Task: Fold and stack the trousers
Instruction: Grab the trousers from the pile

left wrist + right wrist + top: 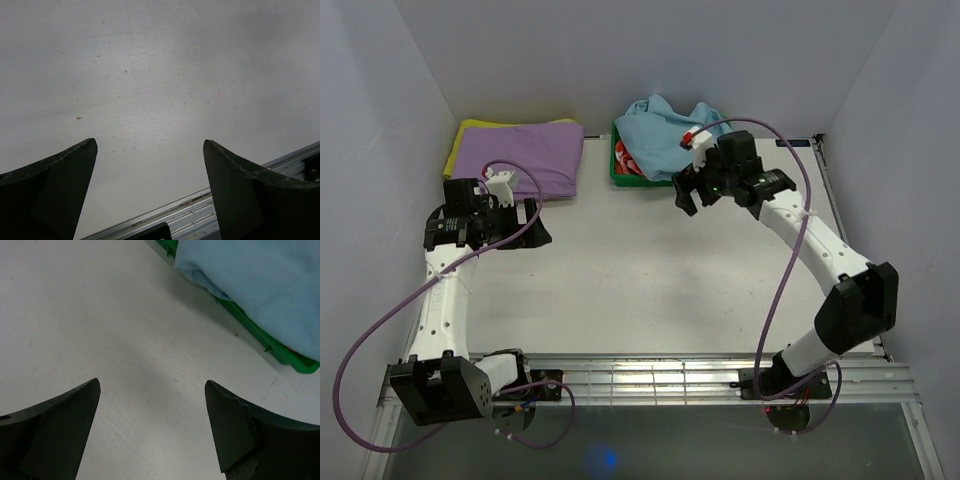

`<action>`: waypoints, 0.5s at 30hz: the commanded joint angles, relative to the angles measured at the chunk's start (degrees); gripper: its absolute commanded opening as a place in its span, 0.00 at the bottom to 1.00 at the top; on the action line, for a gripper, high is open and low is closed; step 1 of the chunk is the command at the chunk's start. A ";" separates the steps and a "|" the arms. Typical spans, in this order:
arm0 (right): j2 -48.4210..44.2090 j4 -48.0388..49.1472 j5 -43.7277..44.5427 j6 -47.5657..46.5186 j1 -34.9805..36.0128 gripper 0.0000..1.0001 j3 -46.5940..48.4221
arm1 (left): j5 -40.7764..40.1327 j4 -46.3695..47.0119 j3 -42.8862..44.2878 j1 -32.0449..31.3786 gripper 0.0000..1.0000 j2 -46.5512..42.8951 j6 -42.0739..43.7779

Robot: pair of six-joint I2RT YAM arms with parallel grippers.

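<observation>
The light sky-blue trousers [665, 132] lie crumpled in a heap in a green bin [620, 172] at the back of the table. They also show in the right wrist view [260, 285], hanging over the bin's rim [260, 337]. My right gripper [684, 194] is open and empty, just in front of the bin over bare table [152, 385]. My left gripper [534, 222] is open and empty at the left, below the purple garment; in the left wrist view [150, 145] it shows only bare table between its fingers.
A purple folded garment [520, 155] lies on yellow cloth [470, 128] at the back left. A red-and-white patterned cloth [627, 160] sits in the bin under the trousers. A metal rail [650, 375] runs along the table's near edge. White walls enclose the table.
</observation>
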 commanded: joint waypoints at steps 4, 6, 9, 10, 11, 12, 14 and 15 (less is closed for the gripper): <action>16.31 8.65 13.55 3.49 5.20 0.90 16.41 | -0.37 1.18 1.33 0.05 0.98 -0.24 -1.30; 20.38 8.74 14.27 4.99 5.38 0.90 22.80 | -0.55 1.27 1.15 0.05 0.98 -0.24 -1.30; 27.94 7.95 14.71 6.57 5.55 0.90 31.68 | 0.15 1.36 0.80 0.05 0.98 -0.06 -1.38; 31.52 7.25 14.80 6.83 5.64 0.90 33.90 | 0.24 1.36 0.62 0.05 0.98 0.03 -1.47; 33.30 6.90 14.97 7.62 5.64 0.90 35.92 | 0.33 1.36 0.54 -0.04 0.98 0.12 -1.47; 36.36 6.72 15.32 7.80 5.64 0.90 39.25 | 0.42 1.36 0.45 0.05 0.98 0.20 -1.38; 38.14 8.37 16.99 7.37 6.25 0.90 39.81 | 0.24 1.36 0.45 -0.04 0.98 0.20 -1.47; 39.72 9.17 18.56 6.67 6.52 0.90 39.81 | 0.24 1.44 0.36 -0.04 0.98 0.20 -1.47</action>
